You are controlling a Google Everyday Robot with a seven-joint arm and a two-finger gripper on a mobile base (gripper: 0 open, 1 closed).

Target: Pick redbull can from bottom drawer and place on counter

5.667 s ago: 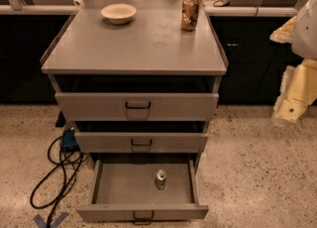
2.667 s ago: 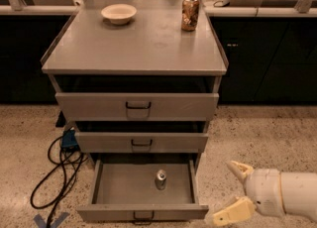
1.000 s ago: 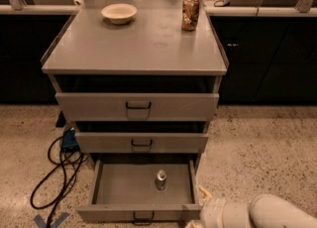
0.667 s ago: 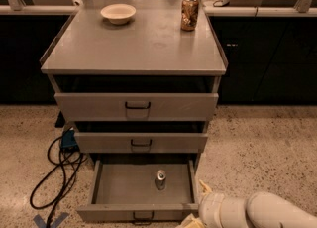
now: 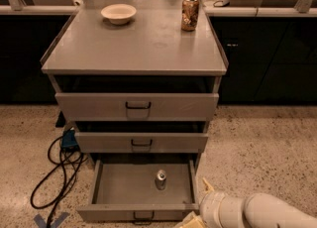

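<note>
The redbull can (image 5: 161,179), small and silvery, stands upright on the floor of the open bottom drawer (image 5: 124,190), right of centre. The grey counter (image 5: 133,43) is the cabinet top above it. My gripper (image 5: 198,203) comes in from the lower right on a white arm, at the drawer's front right corner. It is right of the can and apart from it. One cream fingertip (image 5: 205,185) points up by the drawer's right wall, and the other (image 5: 190,220) lies low at the frame's bottom edge. The gripper is open and empty.
A brown-gold can (image 5: 189,13) and a white bowl (image 5: 118,13) stand at the back of the counter. Two taller drawers (image 5: 137,106) sit slightly open above the bottom one. A black cable (image 5: 54,172) loops on the speckled floor at left. Dark cabinets flank both sides.
The arm swung from the upper right down to the lower right, then left to the drawer's front right corner. Over the last second it shifted only slightly. The can has not moved.
</note>
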